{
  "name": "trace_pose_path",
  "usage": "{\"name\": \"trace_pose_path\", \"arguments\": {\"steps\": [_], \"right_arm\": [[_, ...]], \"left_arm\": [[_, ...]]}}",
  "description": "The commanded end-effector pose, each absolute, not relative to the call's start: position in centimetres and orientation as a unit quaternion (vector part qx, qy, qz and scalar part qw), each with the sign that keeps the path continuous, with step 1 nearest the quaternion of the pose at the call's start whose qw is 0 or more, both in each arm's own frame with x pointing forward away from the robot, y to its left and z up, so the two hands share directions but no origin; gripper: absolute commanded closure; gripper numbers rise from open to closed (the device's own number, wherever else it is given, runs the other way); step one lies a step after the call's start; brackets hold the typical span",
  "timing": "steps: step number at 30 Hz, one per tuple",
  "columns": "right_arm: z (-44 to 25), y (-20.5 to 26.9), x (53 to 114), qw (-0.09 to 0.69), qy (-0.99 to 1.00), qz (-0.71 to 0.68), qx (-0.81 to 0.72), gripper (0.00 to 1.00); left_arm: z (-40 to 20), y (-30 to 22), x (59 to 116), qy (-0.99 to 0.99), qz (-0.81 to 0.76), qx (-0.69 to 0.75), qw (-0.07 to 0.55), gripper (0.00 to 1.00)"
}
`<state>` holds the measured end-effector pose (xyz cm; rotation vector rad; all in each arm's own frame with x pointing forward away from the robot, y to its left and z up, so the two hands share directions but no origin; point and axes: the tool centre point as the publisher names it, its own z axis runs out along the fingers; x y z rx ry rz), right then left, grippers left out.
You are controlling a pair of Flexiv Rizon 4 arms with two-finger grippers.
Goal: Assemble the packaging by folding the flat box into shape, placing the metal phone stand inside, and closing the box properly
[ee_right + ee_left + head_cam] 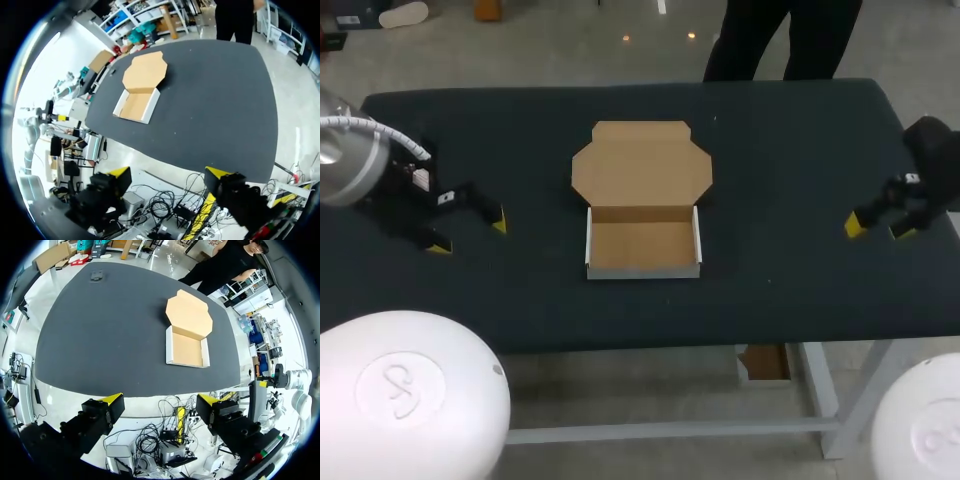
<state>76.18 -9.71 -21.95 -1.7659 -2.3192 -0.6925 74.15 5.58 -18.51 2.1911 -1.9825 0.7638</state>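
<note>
Noting layout: box sits flat near the middle of the table, well apart from both arms. Its tray is already formed, with low white-faced walls standing on 3 sides. The lid is hinged at the tray's far edge and stands open, tilted back and raised off the cloth, its corner-cut flaps spread out. Tray interior looks empty. I cannot identify the phone stand in any view.

Left gripper hangs near the table's left end, its 2 fingers spread wide with nothing between them; the left wrist view agrees. Right gripper is at the right edge, likewise spread and empty, as the right wrist view also shows.

Handling judgement: thin corrugated card, so light, and likely to slide on the cloth if pushed from 1 side only. Walls look stiff enough for a light pinch but would crush under a hard one. Best hold is probably the lid's far free edge, lifted while the other arm steadies a tray side wall.
</note>
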Motion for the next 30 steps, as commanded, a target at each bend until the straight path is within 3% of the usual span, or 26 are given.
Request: {"name": "trace_pose_path", "arguments": {"steps": [1,12,30], "right_arm": [[-22.1,-9.5,76.6,0.075,-0.775,-0.225,-0.586,0.0],[-22.0,-9.5,76.5,0.074,-0.775,-0.225,-0.587,0.0],[-22.0,-9.5,76.5,0.074,-0.775,-0.225,-0.587,0.0]], "left_arm": [[-18.7,5.4,74.6,-0.648,0.245,0.719,0.042,0.0],[-20.1,6.0,76.5,-0.638,0.224,0.737,0.028,0.0],[-27.3,9.2,85.2,-0.618,0.146,0.773,0.002,0.0]]}}
